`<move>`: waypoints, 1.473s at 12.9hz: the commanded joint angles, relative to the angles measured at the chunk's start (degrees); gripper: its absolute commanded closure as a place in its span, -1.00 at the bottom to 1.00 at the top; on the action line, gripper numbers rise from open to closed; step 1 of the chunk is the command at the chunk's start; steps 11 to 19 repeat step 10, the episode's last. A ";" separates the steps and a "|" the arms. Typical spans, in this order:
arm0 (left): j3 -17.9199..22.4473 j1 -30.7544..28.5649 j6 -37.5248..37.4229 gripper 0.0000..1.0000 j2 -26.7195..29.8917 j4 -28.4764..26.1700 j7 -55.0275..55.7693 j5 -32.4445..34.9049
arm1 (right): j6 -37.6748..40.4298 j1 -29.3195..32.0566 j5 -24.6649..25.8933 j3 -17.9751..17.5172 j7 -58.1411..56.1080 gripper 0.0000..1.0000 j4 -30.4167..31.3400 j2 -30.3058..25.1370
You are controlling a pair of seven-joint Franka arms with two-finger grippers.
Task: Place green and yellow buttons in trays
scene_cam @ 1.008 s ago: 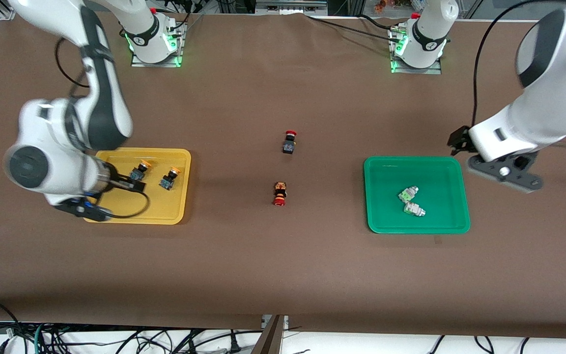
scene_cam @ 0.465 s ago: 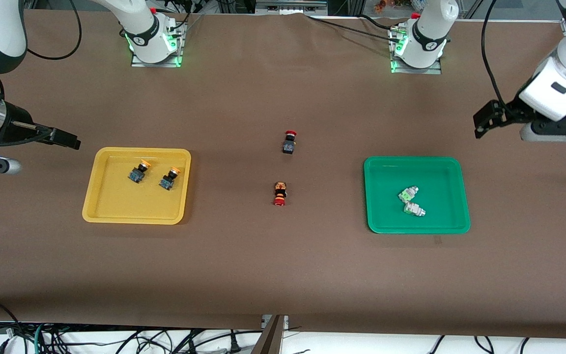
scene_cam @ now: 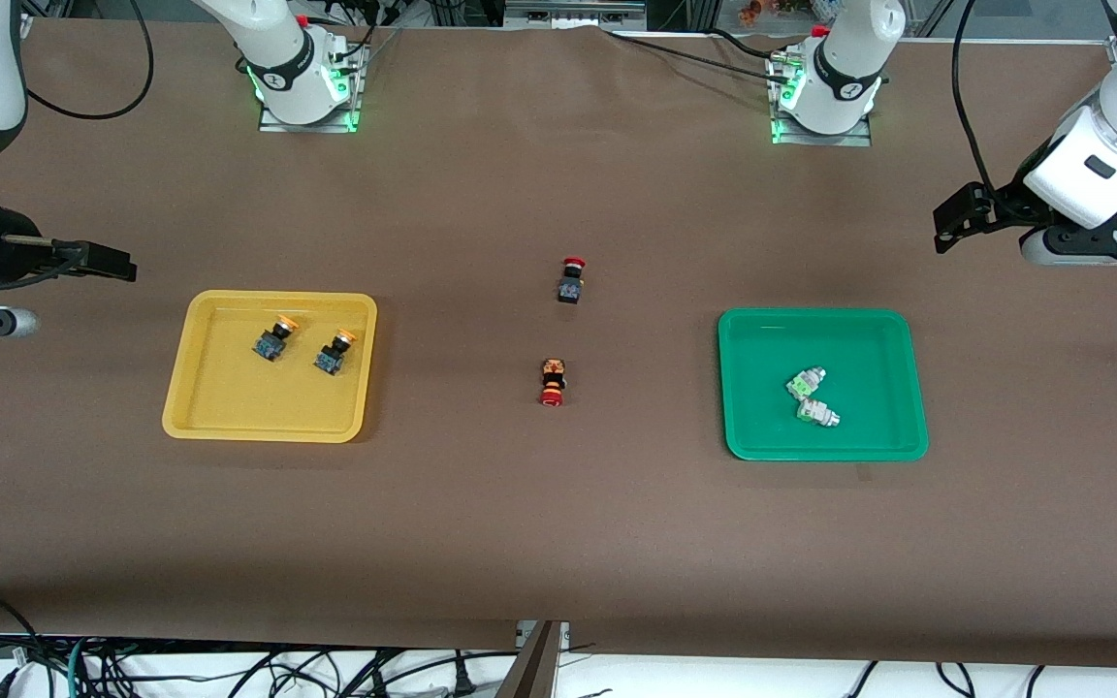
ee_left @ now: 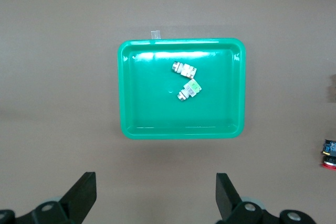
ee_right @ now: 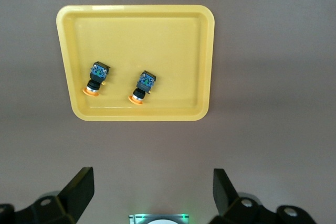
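My left gripper (ee_left: pixel 152 200) and right gripper (ee_right: pixel 149 195) have pulled clear, jaws spread and empty: yellow buttons (scene_cam: pixel 304 348) lie in the yellow tray (scene_cam: pixel 229 412), green buttons (scene_cam: pixel 812 397) in the green tray (scene_cam: pixel 762 436) (sorting looks finished).

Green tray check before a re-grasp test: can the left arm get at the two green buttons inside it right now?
Probably yes. The left gripper is open above the table beside the green tray; nothing covers the two green buttons.

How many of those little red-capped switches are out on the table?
2, both on the bare brown cloth between the trays: one red-capped dark switch farther from the front camera, the other red-capped switch nearer. None looks hidden.
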State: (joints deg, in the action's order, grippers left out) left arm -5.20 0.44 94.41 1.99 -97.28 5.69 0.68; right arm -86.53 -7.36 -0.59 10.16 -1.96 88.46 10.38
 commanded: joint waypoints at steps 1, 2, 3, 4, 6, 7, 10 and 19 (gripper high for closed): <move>-0.34 -0.27 -1.85 -1.00 -1.02 2.27 -1.38 -0.78 | -5.92 1.65 1.82 -4.00 -1.03 -1.00 11.89 -8.61; -0.42 -0.27 -1.95 -1.00 -1.02 2.27 -1.38 -0.77 | -5.67 1.56 1.73 -3.92 -1.20 -1.00 11.56 -8.45; -0.43 -0.35 -2.12 -1.00 -1.02 2.27 -1.47 -0.77 | -5.49 1.48 1.90 -3.92 -1.21 -1.00 10.69 -8.01; -0.43 -0.35 -2.12 -1.00 -1.02 2.27 -1.47 -0.77 | -5.49 1.48 1.91 -3.84 -1.21 -1.00 10.51 -8.00; -0.34 -0.35 -2.12 -1.00 -1.11 2.27 -1.47 -1.03 | -5.49 1.48 2.17 -3.57 -1.29 -1.00 10.42 -8.00; -0.08 -0.44 -2.12 -1.00 -1.37 2.27 -1.47 -0.95 | -5.49 1.48 3.30 -3.66 -1.21 -1.00 10.42 -8.00; 0.01 -0.36 -2.12 -1.00 -1.46 2.36 -2.61 -0.77 | -5.49 1.39 3.66 -3.83 -1.21 -1.00 10.33 -8.01; 0.01 -0.36 -2.12 -1.00 -1.46 2.36 -2.61 -0.77 | -5.49 1.39 3.66 -3.83 -1.21 -1.00 10.33 -8.01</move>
